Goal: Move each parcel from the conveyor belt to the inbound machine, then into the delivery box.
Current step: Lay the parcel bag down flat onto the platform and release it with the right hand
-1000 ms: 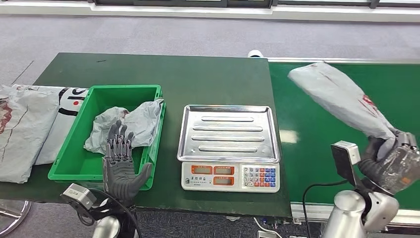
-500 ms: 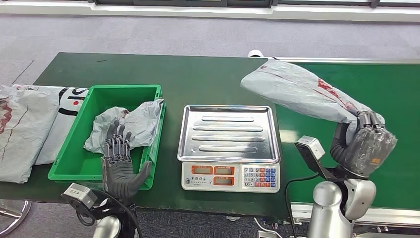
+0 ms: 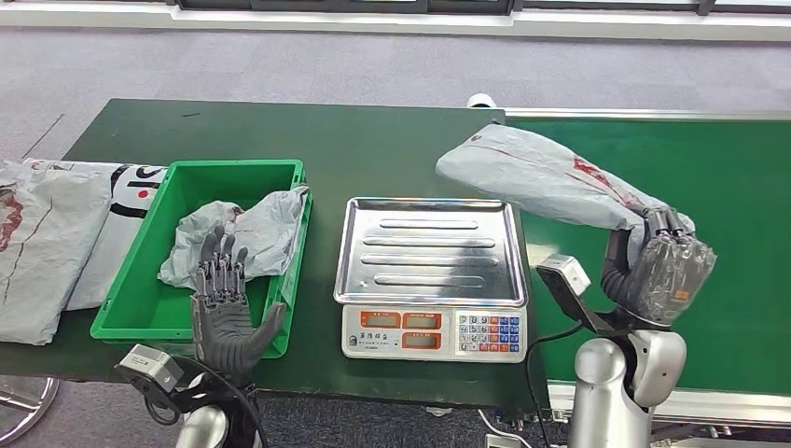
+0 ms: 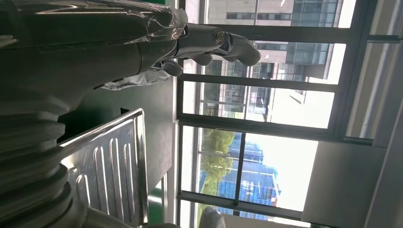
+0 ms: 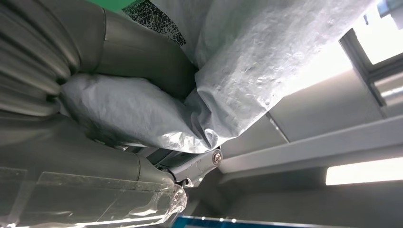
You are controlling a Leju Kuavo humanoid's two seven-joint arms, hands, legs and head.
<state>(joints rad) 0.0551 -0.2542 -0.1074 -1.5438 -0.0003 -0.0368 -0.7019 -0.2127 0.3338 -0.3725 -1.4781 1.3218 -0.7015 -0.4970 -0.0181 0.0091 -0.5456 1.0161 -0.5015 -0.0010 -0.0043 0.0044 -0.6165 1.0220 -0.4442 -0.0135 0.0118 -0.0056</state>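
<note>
I see the conveyor belt (image 3: 728, 187) at right, the green delivery box (image 3: 140, 308) at left. My right hand (image 3: 664, 273) grips one end of a grey parcel (image 3: 541, 177), lifted, its far end over the scale's (image 3: 431, 271) back right corner. A crumpled parcel (image 3: 244, 233) lies in the box. My left hand (image 3: 224, 313) hovers there, fingers apart, holding nothing.
</note>
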